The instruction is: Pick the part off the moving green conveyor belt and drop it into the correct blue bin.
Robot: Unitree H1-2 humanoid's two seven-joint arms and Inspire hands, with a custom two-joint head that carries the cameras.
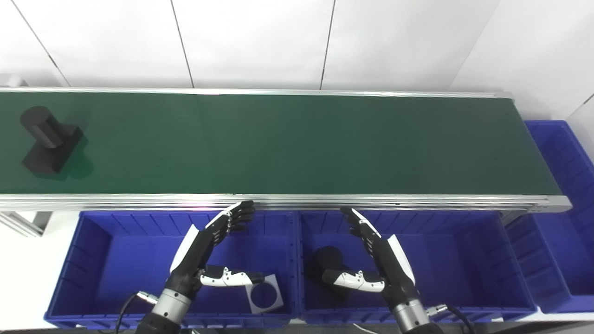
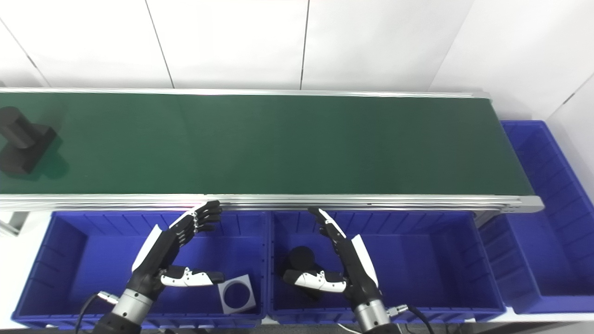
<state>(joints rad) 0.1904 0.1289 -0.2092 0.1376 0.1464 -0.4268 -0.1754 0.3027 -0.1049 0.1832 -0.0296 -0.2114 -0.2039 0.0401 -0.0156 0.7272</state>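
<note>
A black part (image 1: 46, 141) is seen far left on the green belt (image 1: 297, 144); left hand (image 1: 204, 250) and right hand (image 1: 380, 260) are held spread, empty, over the blue bins (image 1: 69, 260).

The belt (image 1: 297, 144) is running out of both views at the left edge, so its far end is not showing. In the right eye view the dark part (image 2: 21, 146) on it is being clipped by that same edge. The right hand (image 1: 378, 260) is covering much of a dark part (image 1: 325, 262) in the middle bin (image 1: 464, 241). The far-right bin (image 1: 564, 185) is being cut off at the right edge. Both forearms are leaving at the bottom.
</note>
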